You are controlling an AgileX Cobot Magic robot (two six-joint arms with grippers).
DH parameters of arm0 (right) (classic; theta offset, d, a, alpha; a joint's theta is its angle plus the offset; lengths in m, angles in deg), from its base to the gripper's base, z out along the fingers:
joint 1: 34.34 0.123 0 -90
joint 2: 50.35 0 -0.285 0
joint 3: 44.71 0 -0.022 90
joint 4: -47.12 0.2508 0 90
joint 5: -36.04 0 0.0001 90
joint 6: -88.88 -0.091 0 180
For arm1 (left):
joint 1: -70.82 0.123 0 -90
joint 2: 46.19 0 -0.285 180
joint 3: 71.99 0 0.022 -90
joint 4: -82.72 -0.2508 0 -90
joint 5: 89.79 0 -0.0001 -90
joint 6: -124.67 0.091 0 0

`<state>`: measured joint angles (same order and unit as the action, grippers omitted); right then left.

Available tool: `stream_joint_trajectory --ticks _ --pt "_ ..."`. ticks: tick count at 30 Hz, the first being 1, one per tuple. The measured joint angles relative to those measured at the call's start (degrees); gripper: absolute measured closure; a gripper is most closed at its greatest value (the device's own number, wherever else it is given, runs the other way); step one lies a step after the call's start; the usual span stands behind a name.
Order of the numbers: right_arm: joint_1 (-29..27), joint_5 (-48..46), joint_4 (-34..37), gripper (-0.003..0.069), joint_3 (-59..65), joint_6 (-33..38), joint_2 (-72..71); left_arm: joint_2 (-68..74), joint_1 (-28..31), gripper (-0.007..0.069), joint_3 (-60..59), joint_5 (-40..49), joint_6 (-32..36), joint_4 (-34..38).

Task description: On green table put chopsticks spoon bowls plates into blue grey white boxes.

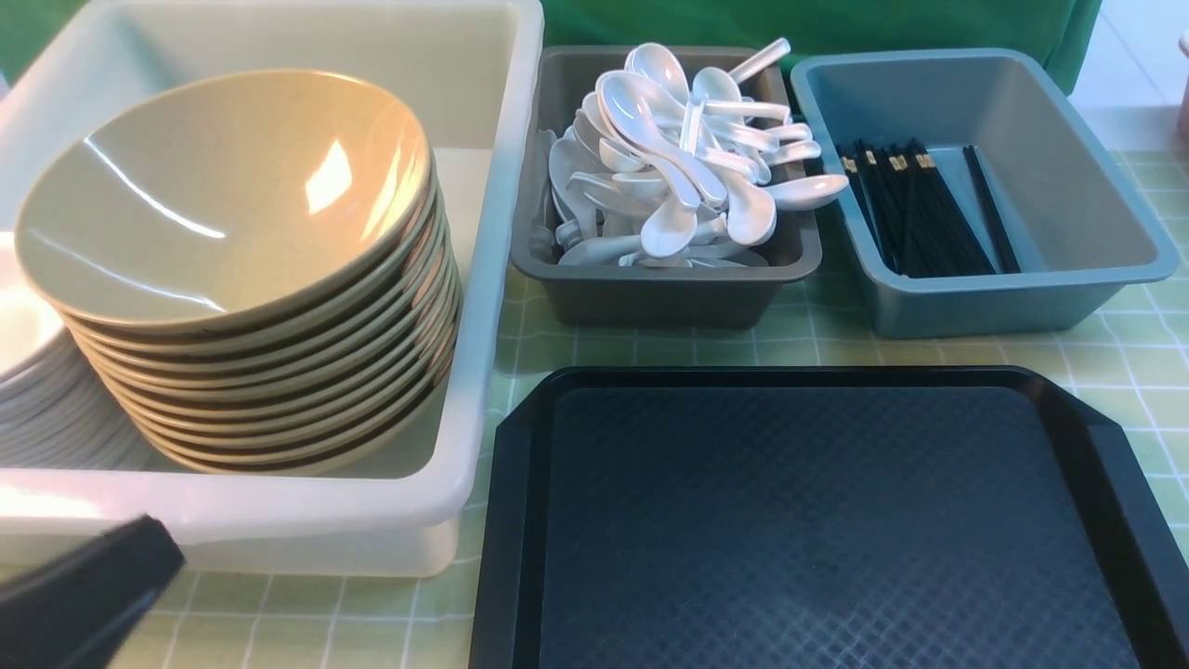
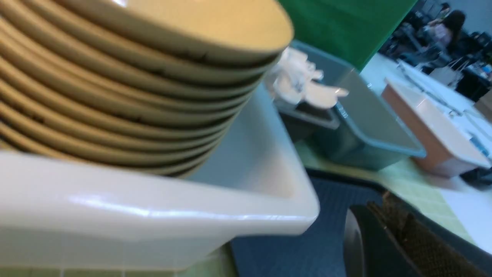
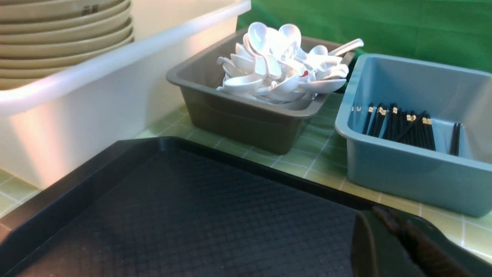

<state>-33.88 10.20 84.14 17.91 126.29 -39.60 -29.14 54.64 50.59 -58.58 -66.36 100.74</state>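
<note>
Both grippers are clenched and grasp nothing. The left gripper [image 1: 139,548] sits just outside the white box [image 1: 483,279], which holds the bowls [image 1: 232,260]. Ahead of the right gripper [image 3: 388,231], spoons [image 3: 284,73] fill the grey box [image 3: 238,115] and chopsticks [image 3: 399,125] lie sorted in the blue box [image 3: 403,173].

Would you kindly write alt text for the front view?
Three plastic bins on a pale green gridded table: a milky white one stacked with tan bowls, a grey one heaped with white spoons, a blue one with black chopsticks.

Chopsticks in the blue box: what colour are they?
Black chopsticks with gold bands, clearest in the right wrist view.
</note>
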Motion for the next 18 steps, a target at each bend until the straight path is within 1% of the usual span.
stream_joint_trajectory --ticks 12,16,18 --pt "0.0 -0.2 0.0 0.0634 0.0 0.0 0.0 -0.1 0.0 0.0627 -8.1 0.0 -0.1 0.0" --pt "0.0 -0.2 0.0 0.0633 0.0 0.0 0.0 -2.5 0.1 0.0627 -9.1 0.4 -0.3 0.0" --pt "0.0 -0.2 -0.1 0.0632 0.0 0.0 0.0 -3.8 1.0 0.0627 -9.4 -0.7 -0.3 -1.3"
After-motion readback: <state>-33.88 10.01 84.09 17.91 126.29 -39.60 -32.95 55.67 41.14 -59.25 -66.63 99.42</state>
